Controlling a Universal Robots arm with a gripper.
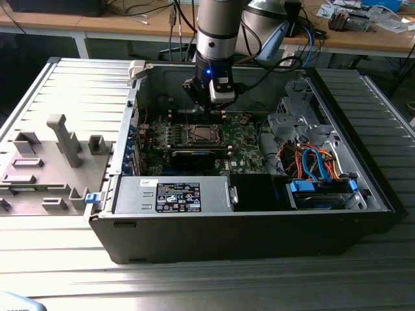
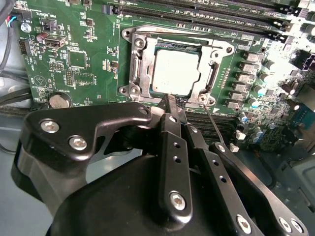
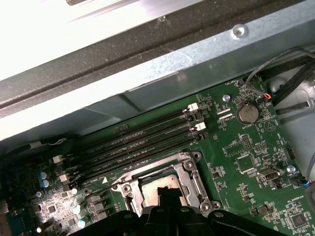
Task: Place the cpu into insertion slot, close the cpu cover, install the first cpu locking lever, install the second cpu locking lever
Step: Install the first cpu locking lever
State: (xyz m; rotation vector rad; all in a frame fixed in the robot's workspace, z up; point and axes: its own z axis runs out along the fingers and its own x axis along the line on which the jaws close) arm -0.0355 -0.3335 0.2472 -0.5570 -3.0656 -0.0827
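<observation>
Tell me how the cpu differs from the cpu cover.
The cpu is a solid dull grey plate; the cpu cover is a shinier frame with an open window. The cpu is smaller and sits inside that window; the cpu cover rings it. Both are squarish, silvery and lie flat on the green motherboard.

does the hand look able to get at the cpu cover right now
Likely yes: the hand hangs right at the rim of the cpu cover, nothing lies between them, and the computer case is open.

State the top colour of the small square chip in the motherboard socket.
Dull silver-grey; the flat square cpu shows best in the second wrist view.
</observation>
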